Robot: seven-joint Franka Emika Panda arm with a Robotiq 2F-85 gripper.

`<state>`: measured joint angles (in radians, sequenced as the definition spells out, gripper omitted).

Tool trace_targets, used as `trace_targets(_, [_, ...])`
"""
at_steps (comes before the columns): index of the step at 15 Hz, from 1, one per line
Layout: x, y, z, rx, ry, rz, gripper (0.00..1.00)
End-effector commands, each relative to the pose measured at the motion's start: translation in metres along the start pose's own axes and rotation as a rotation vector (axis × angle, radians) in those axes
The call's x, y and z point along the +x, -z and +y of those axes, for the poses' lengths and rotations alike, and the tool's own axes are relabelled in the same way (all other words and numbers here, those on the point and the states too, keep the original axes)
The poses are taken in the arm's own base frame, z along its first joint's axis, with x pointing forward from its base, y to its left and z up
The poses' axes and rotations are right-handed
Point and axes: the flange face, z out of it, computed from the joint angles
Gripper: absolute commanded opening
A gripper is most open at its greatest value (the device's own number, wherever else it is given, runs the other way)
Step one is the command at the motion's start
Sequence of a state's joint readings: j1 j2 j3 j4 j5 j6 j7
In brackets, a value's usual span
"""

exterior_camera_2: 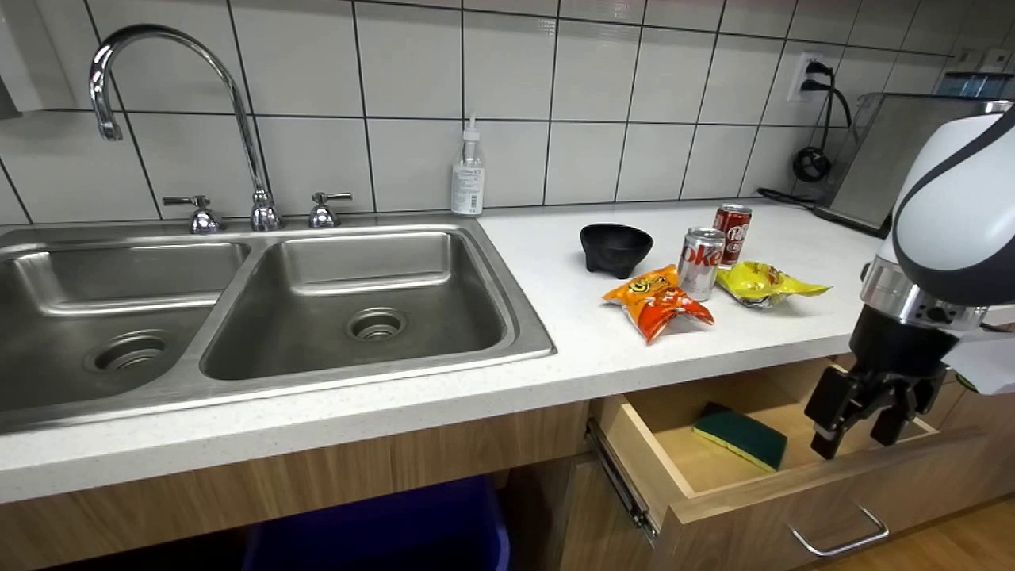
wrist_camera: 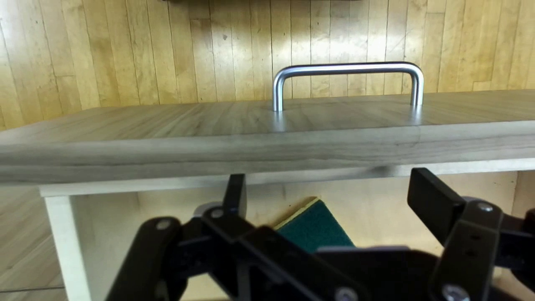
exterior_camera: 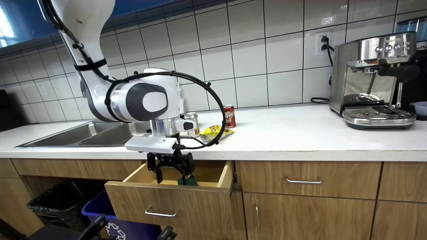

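Observation:
My gripper [exterior_camera: 172, 181] is open with nothing between its fingers. It points down over the pulled-out wooden drawer [exterior_camera: 160, 200], near the drawer's front panel. It also shows in another exterior view [exterior_camera_2: 855, 442] and in the wrist view [wrist_camera: 329, 177]. A green and yellow sponge [exterior_camera_2: 745, 436] lies flat on the drawer floor, green side up. The sponge [wrist_camera: 315, 228] is below and apart from the fingers in the wrist view, partly hidden by the gripper body. The drawer's metal handle [wrist_camera: 349, 69] is on the outer side of the front panel.
On the white counter [exterior_camera_2: 539, 373] are a black bowl [exterior_camera_2: 616, 247], an orange snack bag [exterior_camera_2: 658, 303], a yellow snack bag [exterior_camera_2: 765, 284], a silver can [exterior_camera_2: 699, 266] and a red can [exterior_camera_2: 731, 230]. A sink [exterior_camera_2: 357, 301], coffee machine [exterior_camera: 370, 83] and blue bin [exterior_camera: 123, 223] stand around.

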<state>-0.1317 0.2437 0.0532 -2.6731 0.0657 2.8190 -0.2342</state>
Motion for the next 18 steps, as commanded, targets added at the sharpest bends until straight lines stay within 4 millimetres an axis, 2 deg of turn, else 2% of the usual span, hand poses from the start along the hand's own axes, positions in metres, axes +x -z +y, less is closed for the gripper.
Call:
trace_targets(1, [-0.017,0.008,-0.004,0.007,-0.025,-0.048,1.0])
trace_targets(6, [-0.018,0.01,-0.004,0.012,-0.024,-0.063,1.0])
trace_targets(9, [-0.015,0.019,-0.005,0.017,-0.025,-0.041,1.0])
trace_targets(13, [-0.004,0.041,-0.003,0.008,-0.032,0.02,1.0])
trace_targets(18, [0.006,0.078,0.003,-0.006,-0.049,0.12,1.0])
